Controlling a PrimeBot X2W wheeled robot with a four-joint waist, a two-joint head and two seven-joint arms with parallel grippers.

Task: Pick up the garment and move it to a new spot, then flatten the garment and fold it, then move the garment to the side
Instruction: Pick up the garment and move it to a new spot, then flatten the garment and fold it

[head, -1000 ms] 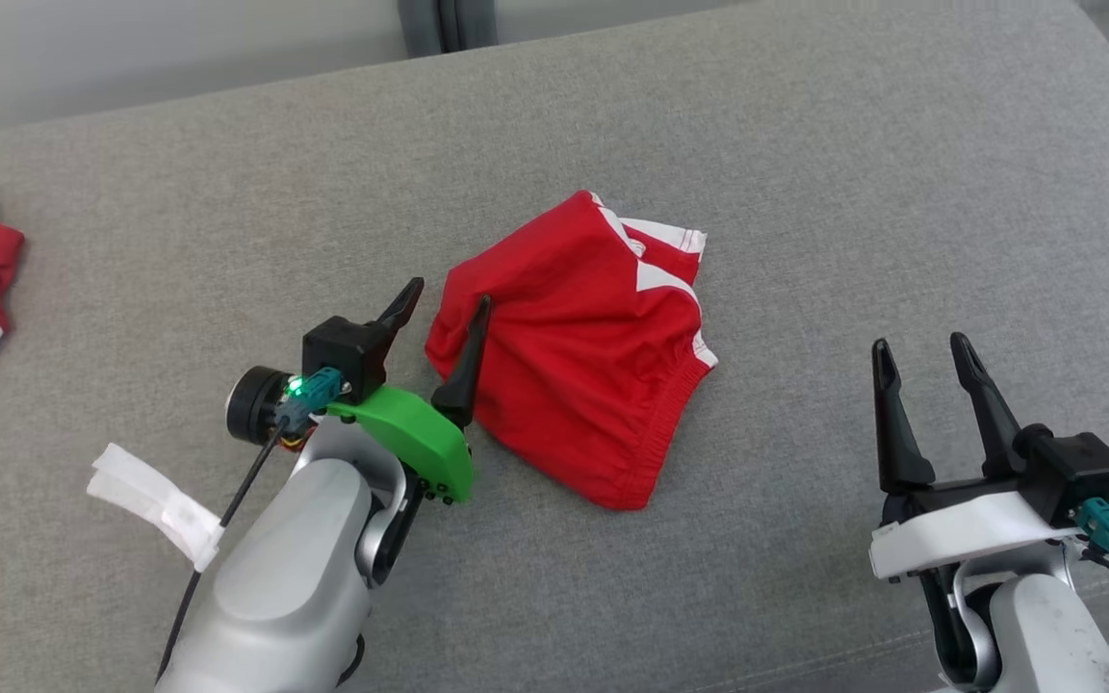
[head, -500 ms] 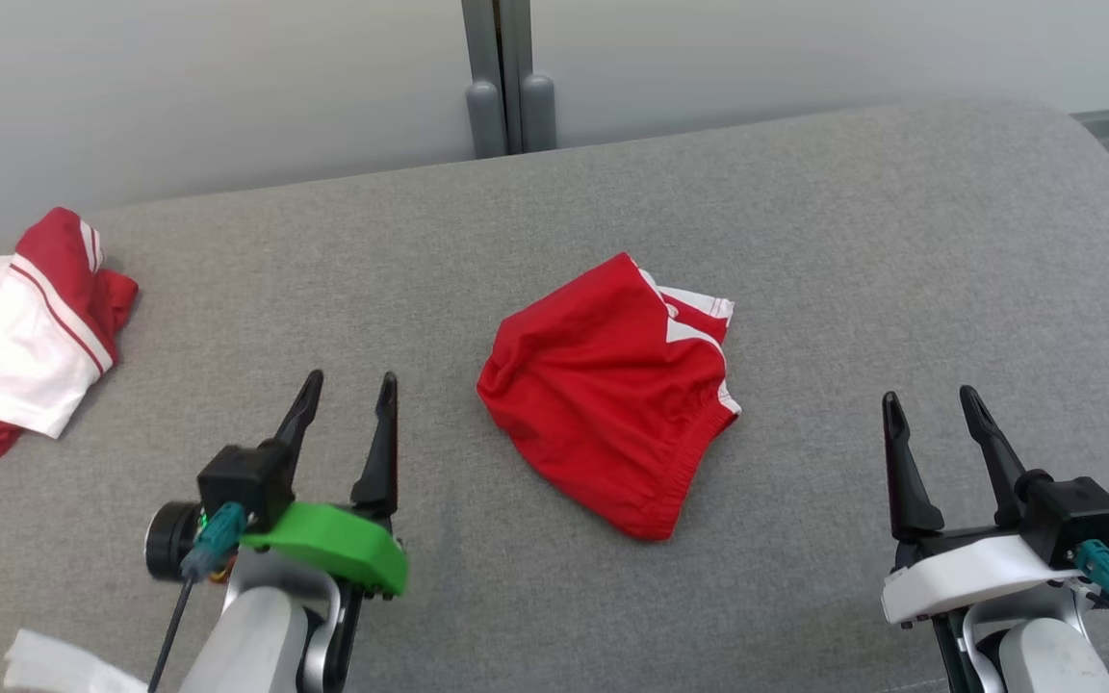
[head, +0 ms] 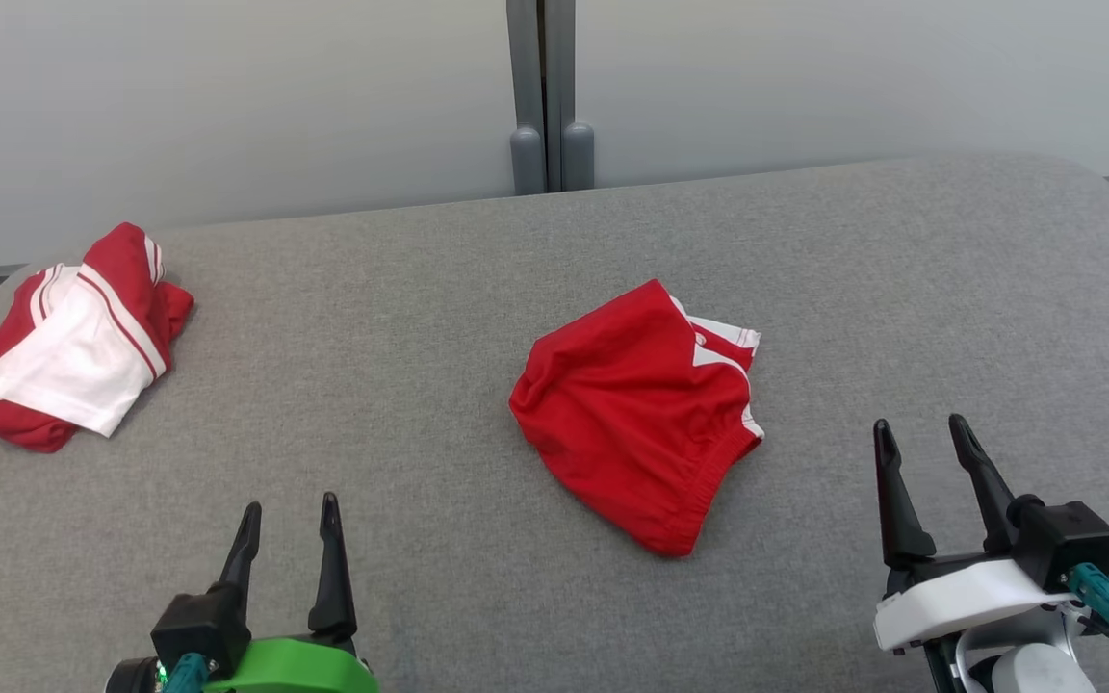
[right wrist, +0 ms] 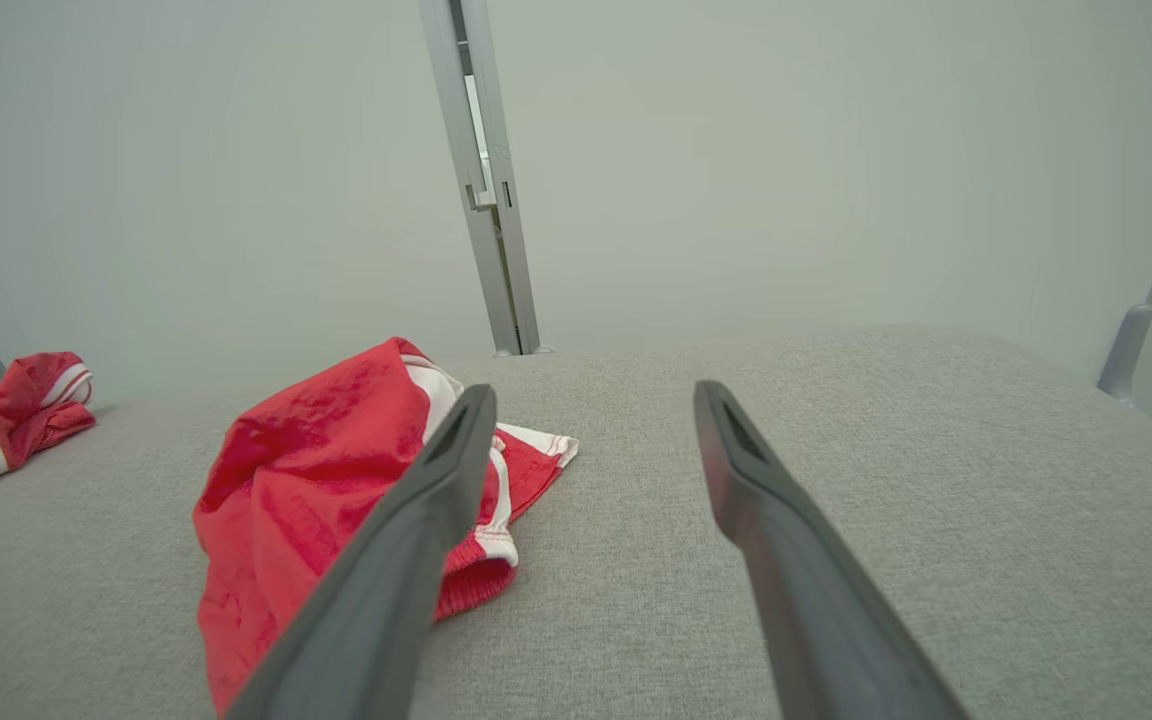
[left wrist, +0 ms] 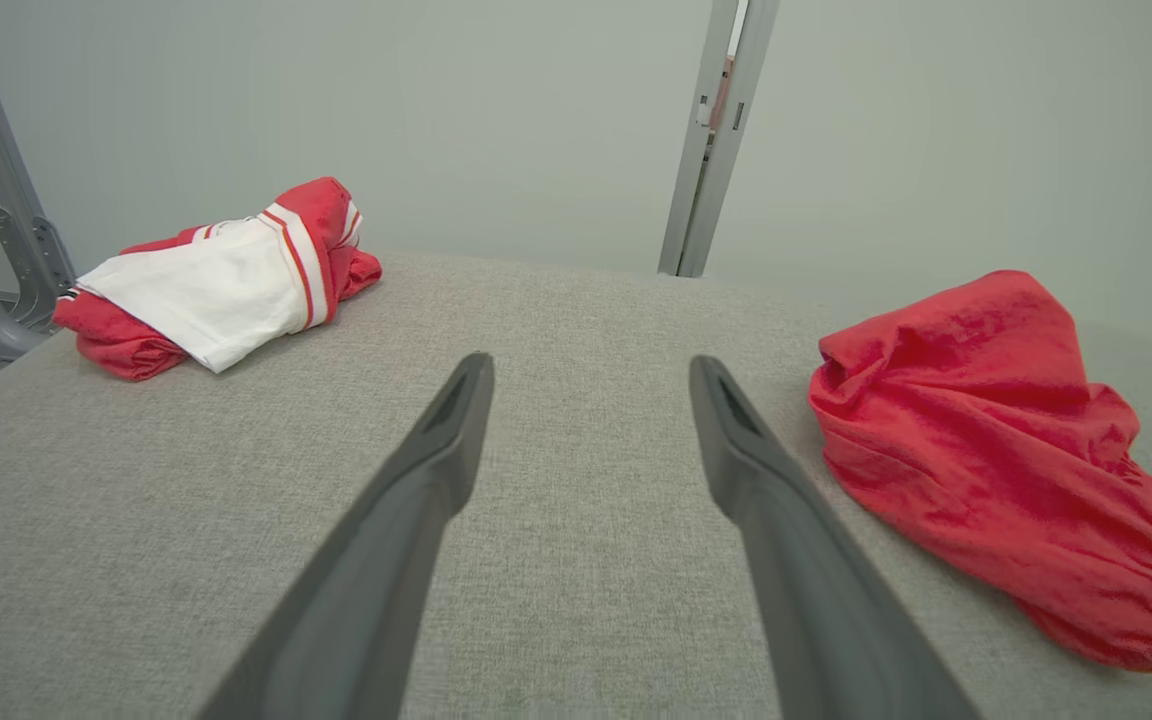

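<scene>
Head view, left to right: a red-and-white garment lies bundled at the far left edge of the grey padded surface. At the lower left, closer to the robot, the left end effector points up the view. Its two dark fingers are spread wide with nothing between them, over bare fabric and well apart from both garments. In the middle lies the red garment, a rumpled wedge with white trim at its far right corner and an elastic hem along its near edge. Neither end effector touches it. A grey post stands against the pale wall behind. At the lower right, the right end effector is likewise wide open and empty.
</scene>
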